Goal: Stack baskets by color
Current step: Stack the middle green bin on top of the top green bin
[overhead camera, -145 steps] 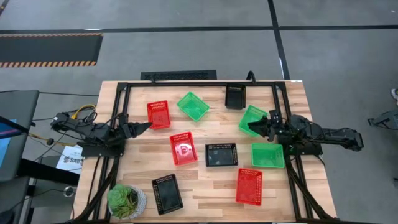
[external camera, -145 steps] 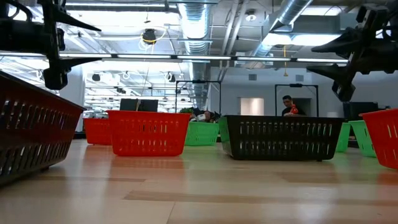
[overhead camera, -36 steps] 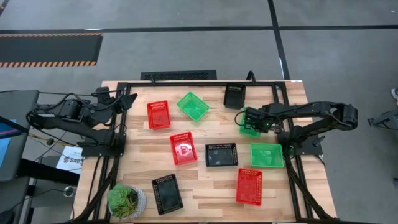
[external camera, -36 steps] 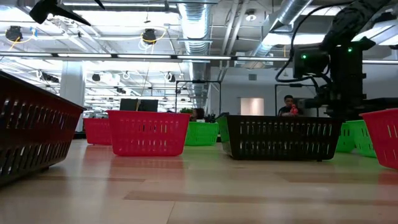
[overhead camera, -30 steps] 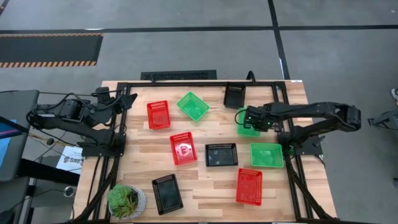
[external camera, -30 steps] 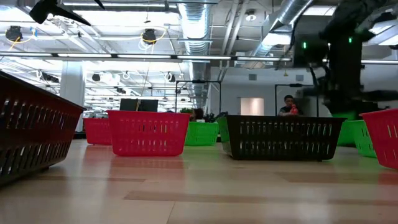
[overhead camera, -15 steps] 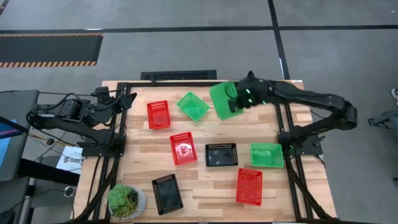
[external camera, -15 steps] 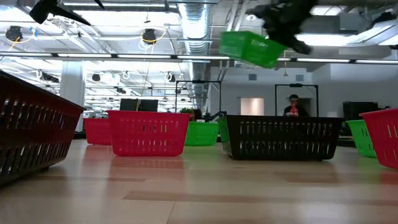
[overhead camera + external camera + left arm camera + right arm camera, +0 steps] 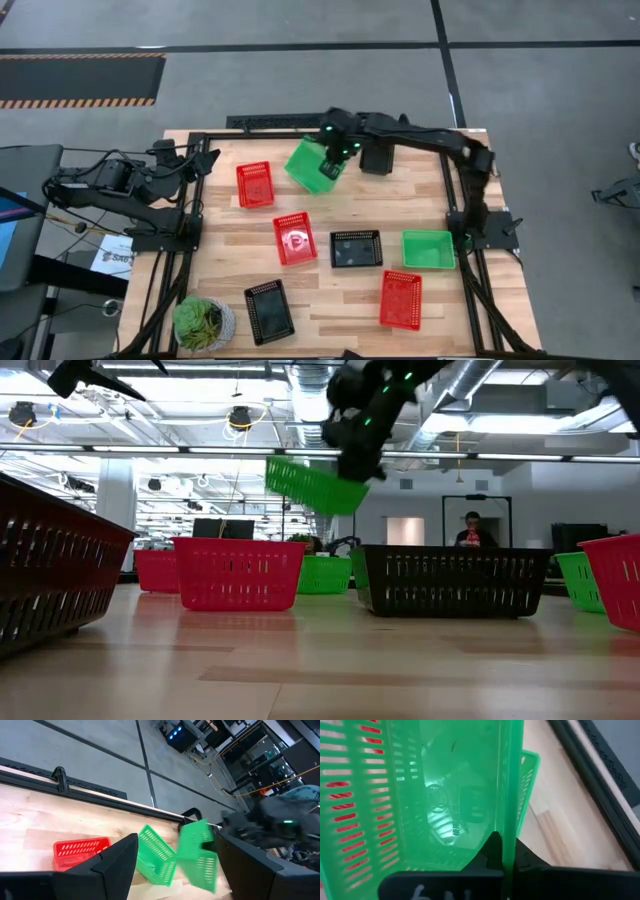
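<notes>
My right gripper is shut on the rim of a green basket and holds it tilted in the air over a second green basket at the back centre of the table. In the right wrist view the green basket fills the picture, its rim pinched in my right gripper. A third green basket lies at the right. Red baskets and black baskets lie spread over the table. My left gripper waits open, raised at the left edge.
A round potted plant stands at the front left corner. A black metal frame borders the table's back and sides. In the low view a person sits far off in the room behind.
My right arm has lifted the green basket off the table's right side and swung it left, to above the back-centre green basket. The left arm has moved up and back to the left.
</notes>
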Robot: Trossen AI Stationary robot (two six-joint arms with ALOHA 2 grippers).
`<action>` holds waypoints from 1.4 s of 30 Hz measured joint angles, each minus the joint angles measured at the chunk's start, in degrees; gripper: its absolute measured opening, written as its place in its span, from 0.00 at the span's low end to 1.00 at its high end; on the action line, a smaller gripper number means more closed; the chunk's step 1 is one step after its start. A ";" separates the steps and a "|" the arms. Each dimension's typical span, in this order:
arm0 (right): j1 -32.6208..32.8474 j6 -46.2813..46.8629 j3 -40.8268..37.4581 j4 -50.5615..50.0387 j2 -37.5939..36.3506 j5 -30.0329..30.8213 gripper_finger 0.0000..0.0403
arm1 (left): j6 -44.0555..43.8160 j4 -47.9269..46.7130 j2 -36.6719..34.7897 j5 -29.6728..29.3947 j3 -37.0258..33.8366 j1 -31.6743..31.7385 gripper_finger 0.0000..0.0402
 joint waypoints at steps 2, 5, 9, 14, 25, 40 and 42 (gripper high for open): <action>-0.35 -2.45 1.38 0.08 2.99 -0.13 0.00 | 0.00 0.00 0.01 -0.02 0.00 0.00 0.64; -1.47 -4.47 2.54 0.08 6.11 -1.21 0.00 | 0.00 0.00 0.00 -0.02 0.00 0.00 0.64; -4.23 -4.59 2.93 0.13 8.20 -2.18 0.00 | 0.00 0.00 0.01 -0.04 0.00 0.00 0.64; -6.97 -3.06 3.06 2.26 8.15 -4.30 0.00 | 0.01 -0.12 0.01 -0.11 -0.01 0.00 0.64; -3.94 0.71 3.02 4.82 8.15 -2.98 0.00 | -0.27 -0.40 0.91 -0.21 -0.02 -0.01 0.64; -4.07 4.05 -0.68 7.17 9.14 -4.46 0.00 | -0.55 -0.39 3.01 0.64 -0.02 -0.02 0.64; -4.23 4.11 -0.87 6.10 9.14 -4.41 0.00 | -0.58 -0.39 2.97 0.63 -0.02 0.00 0.64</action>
